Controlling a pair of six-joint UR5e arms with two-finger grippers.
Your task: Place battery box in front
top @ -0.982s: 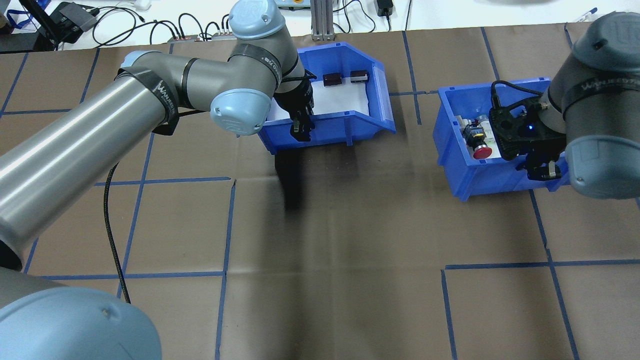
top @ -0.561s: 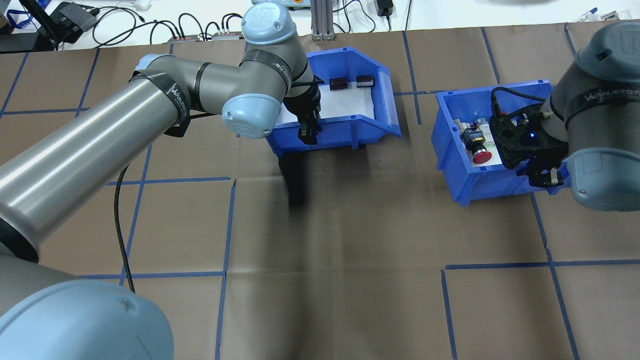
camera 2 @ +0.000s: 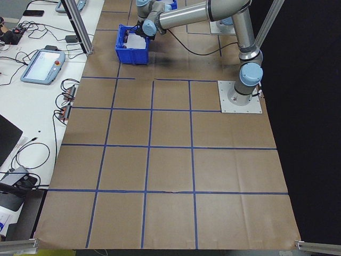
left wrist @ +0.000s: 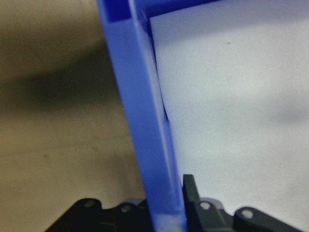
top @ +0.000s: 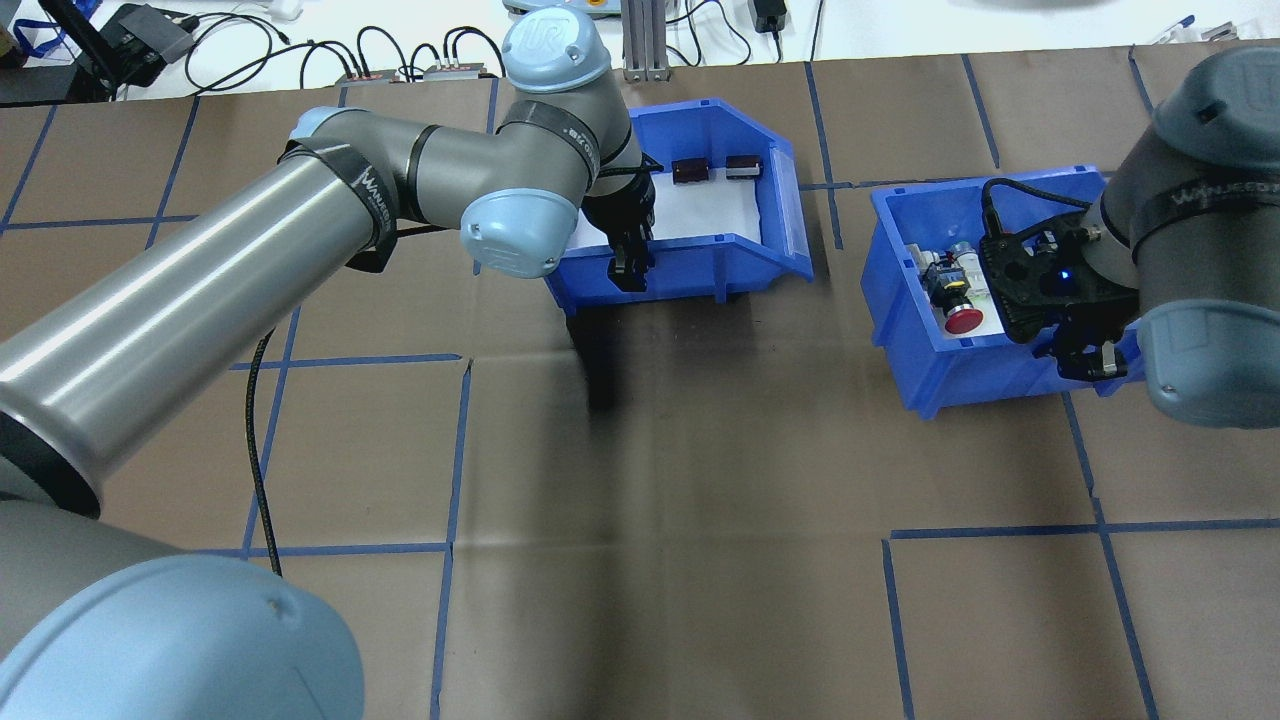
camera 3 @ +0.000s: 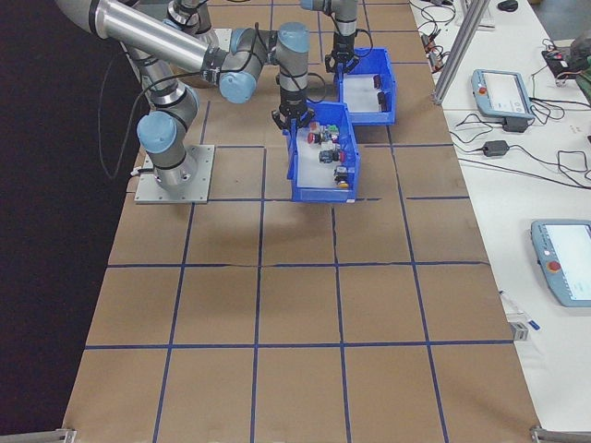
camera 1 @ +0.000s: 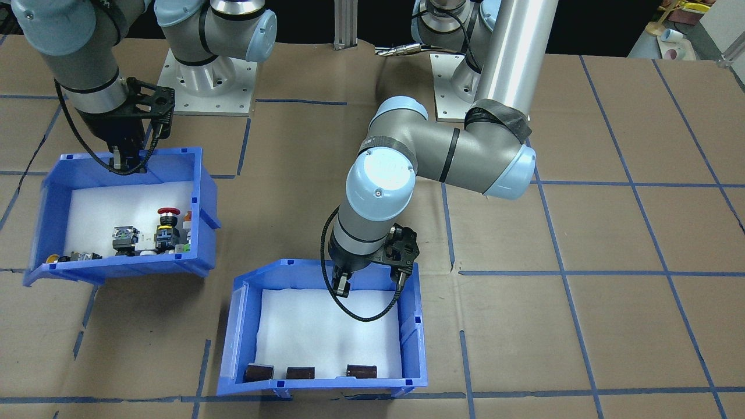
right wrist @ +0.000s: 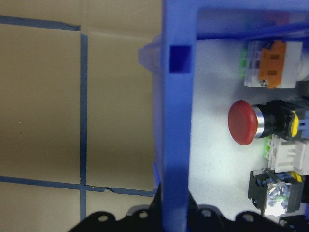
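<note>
Brown paper with blue tape lines covers the bench [top: 700,480]. On it, the battery box [top: 690,268] hangs from the left gripper [top: 630,265], whose jaws pinch the box's back wall, one finger inside and one outside. From those jaws the box stretches away from the robot, toward the bench's far edge, with its batteries [camera 1: 308,372] at the far end. The right gripper [top: 1085,355] is well apart, and its jaws pinch the back wall of the switch box [top: 960,360]. So the left arm is the one to set the battery box down, probably soon.
</note>
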